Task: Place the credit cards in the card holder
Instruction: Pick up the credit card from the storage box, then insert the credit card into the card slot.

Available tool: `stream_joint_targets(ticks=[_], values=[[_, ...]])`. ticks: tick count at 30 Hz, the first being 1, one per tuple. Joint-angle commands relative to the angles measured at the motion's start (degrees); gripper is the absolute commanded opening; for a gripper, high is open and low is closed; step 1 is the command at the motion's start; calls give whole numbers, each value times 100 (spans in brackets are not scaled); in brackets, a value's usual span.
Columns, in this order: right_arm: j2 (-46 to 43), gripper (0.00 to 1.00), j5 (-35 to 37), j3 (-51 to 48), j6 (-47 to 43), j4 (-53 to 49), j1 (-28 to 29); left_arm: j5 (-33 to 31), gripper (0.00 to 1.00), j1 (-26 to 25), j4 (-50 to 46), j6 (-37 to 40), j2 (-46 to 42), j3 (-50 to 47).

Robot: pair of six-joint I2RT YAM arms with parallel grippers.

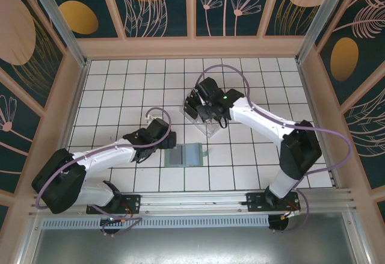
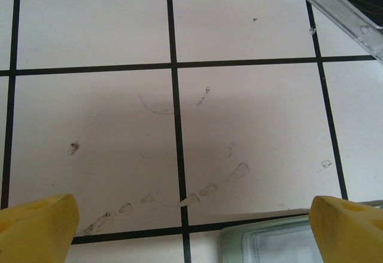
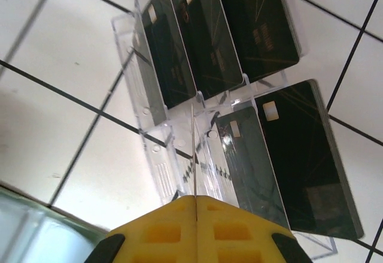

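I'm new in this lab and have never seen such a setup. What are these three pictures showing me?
Two robot arms are bolted at the near edge of a tiled table. One picture looks down from above; the other two come from cameras on each wrist. The left hand is open and empty, hovering beside the green card holder, which lies open. The right hand is shut at a clear acrylic rack where dark credit cards stand in slots. A thin edge runs up from between its fingers, perhaps a card; I cannot tell.
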Motion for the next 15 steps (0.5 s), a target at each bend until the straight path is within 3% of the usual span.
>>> stream_joint_targets(ticks=[1,8,15], values=[[-579,0,-375,-176,521,273,100,-39,99,36,-208,90,-140,117],[-1777,0,-1402,-2083,2308,2545,504,309,99,31,-363,105,-413,-69],[-2326,0,-1091,-4008,3950,4989,1249,404,99,-181,-447,-3,-756,-442]])
